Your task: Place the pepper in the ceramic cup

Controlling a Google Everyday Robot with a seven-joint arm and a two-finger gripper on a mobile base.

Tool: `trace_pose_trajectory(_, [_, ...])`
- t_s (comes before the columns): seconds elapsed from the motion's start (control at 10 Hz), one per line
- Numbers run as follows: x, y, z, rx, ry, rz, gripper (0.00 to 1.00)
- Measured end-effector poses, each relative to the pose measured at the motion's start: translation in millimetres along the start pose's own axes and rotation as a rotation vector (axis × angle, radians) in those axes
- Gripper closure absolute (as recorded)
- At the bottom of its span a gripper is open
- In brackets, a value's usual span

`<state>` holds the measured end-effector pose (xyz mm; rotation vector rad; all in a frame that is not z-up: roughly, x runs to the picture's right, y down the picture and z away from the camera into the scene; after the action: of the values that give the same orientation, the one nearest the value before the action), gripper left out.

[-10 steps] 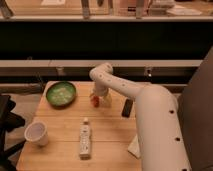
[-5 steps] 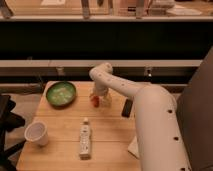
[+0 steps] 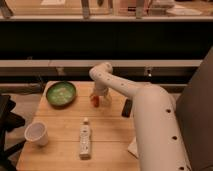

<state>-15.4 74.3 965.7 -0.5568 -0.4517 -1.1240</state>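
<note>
The small red-orange pepper [image 3: 95, 101] lies on the wooden table [image 3: 110, 135] near its far edge, just right of the green bowl. My gripper [image 3: 98, 96] reaches down from the white arm and sits right over the pepper, partly hiding it. The white ceramic cup [image 3: 37, 134] stands upright at the table's front left corner, well away from the gripper.
A green bowl [image 3: 61, 93] sits at the back left. A white bottle [image 3: 85, 140] lies on its side in the front middle. A black rectangular slab [image 3: 127, 107] lies right of the gripper, partly behind my arm. Dark shelving runs behind the table.
</note>
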Motion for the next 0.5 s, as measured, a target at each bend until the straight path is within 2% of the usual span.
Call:
trace_pose_trajectory(0.2, [2.3,0.9,-0.2,-0.002,-0.002,-0.001,0.5])
trace_pose_trajectory(0.4, [4.3,3.5,-0.7,-0.005,-0.004,0.002,0.57])
trace_pose_trajectory(0.5, [4.6,3.5,-0.3,-0.006,-0.005,0.002,0.65])
